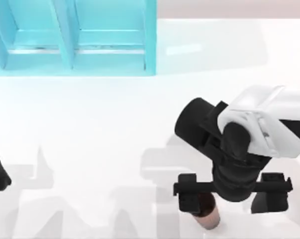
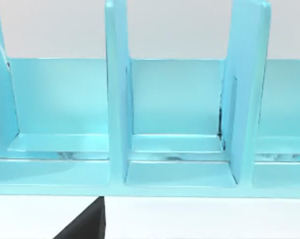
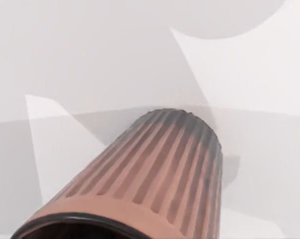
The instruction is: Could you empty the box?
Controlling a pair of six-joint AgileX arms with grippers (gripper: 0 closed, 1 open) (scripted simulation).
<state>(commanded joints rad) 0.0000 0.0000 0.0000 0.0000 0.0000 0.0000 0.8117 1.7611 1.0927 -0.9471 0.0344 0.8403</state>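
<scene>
Top view: right arm's white wrist housing sits closest to camera, the right gripper (image 1: 233,191) below it over the near right of the surface (image 1: 105,139). A ribbed brown cup (image 1: 208,213) pokes out beneath; fingers' state: cannot tell. Cyan box (image 1: 72,37) at far left. Left arm parked at left edge.

Left wrist view: the box's compartments look bare.

Right wrist view: the cup close below, over the surface. Judgement: lower it gently, keep it upright.

Table (image 1: 100,149): glossy white surface, evenly lit, carrying soft grey shadows along its near edge.
</scene>
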